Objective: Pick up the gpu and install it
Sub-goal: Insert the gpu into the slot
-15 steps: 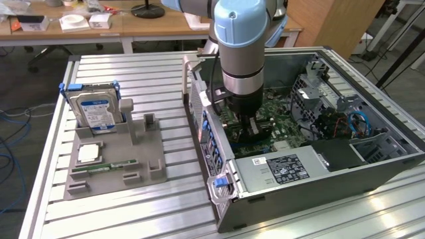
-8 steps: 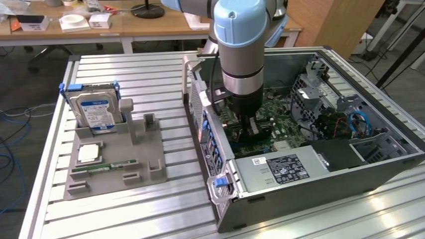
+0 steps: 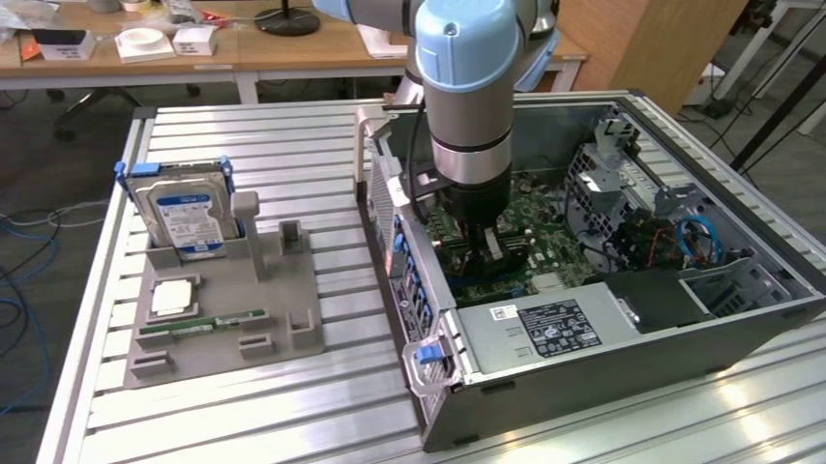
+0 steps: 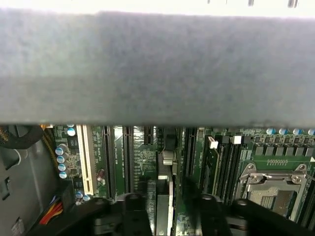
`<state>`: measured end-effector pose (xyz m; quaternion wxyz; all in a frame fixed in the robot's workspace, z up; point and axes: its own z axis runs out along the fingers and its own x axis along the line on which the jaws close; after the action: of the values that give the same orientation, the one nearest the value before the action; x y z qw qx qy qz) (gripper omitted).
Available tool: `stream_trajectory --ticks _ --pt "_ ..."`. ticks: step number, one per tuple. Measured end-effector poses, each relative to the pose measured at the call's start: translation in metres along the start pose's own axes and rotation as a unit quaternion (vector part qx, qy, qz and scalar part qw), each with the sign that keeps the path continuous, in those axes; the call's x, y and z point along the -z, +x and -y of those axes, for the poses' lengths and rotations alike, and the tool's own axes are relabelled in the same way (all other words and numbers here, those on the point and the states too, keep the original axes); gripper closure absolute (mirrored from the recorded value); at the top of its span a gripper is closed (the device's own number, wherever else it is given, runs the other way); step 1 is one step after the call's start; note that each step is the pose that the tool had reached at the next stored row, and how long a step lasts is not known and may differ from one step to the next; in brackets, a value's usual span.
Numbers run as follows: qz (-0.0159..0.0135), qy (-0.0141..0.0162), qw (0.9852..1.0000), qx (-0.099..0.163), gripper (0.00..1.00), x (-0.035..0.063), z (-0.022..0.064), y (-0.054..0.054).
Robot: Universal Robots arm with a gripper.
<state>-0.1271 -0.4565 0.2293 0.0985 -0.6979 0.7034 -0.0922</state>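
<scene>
A: Fingers sit at the bottom of the wrist view, black, one on each side of a thin grey card standing on edge. Entry: that card is the gpu.

B: Gripper state?

A: Jaws parted. A dark gap shows between each finger and the card face, so neither pad looks pressed to it. Noted as open, not gripping.

B: Gpu position relative to the tool?

A: Directly between the fingers and centred in the gap. It runs parallel to the long slots on the motherboard. Its lower edge goes down among those slots. Whether it is fully seated cannot be told.

B: Neighbours on the board?

A: A white slot lies off to one side of the card, with blue-topped capacitors beyond it. The CPU socket, with its metal frame, lies on the other side, well apart.

B: Exterior view?

A: The arm reaches straight down into the open case, which lies on its side on the slatted table. The gripper is low over the board, near the left end of the case. The power supply is nearer the camera than the gripper.

B: Rest of the table?

A: A grey holder stands toward the exterior view's left, well apart from the case. It carries the hard drive upright and a memory stick lying flat.
</scene>
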Motion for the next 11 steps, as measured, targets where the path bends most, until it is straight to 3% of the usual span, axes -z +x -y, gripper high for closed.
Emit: stream_trajectory --ticks 3,11 --pt "0.0000 0.0000 1.0000 0.000 0.49 0.0000 0.0001 0.000" --pt "0.0015 -0.0006 1.0000 -0.001 0.49 0.0285 0.0080 0.000"
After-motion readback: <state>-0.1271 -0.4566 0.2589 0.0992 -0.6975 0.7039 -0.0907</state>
